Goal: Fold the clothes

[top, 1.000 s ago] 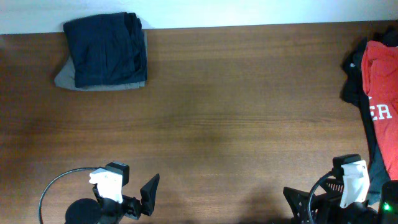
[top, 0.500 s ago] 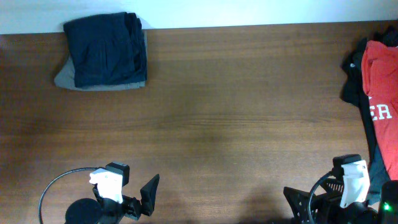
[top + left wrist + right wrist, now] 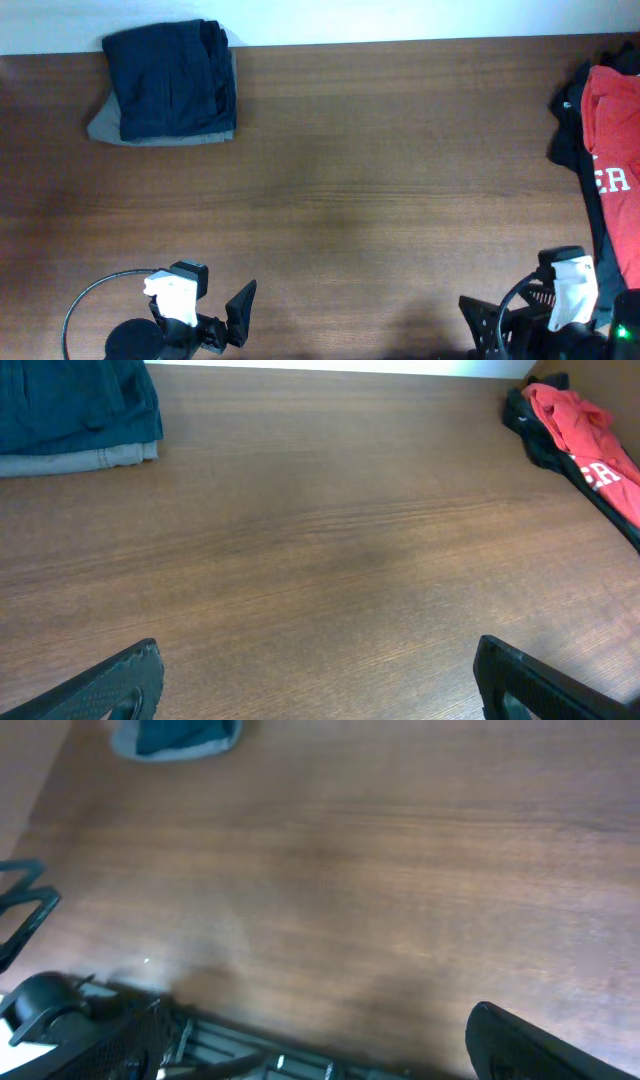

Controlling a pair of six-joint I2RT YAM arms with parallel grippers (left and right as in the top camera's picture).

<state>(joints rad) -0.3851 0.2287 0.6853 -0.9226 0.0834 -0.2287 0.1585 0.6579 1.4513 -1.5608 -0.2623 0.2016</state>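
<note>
Two pairs of shorts sit stacked at the far left corner of the brown wooden table [image 3: 380, 200]: folded dark navy-blue shorts [image 3: 170, 80] on top of grey shorts [image 3: 105, 128]; at the right edge, one red lettered T-shirt [image 3: 615, 130] lies on one black garment [image 3: 570, 140]. The left gripper [image 3: 315, 685] and right gripper [image 3: 320, 1050] sit at the near edge, jaws spread wide and empty; the navy shorts lie well apart from both.

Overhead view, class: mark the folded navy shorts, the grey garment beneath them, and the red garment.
navy shorts [image 3: 170, 80]: overhead view, middle of the top fold.
grey garment [image 3: 100, 127]: overhead view, exposed left corner.
red garment [image 3: 615, 120]: overhead view, plain cloth above the white letters.
</note>
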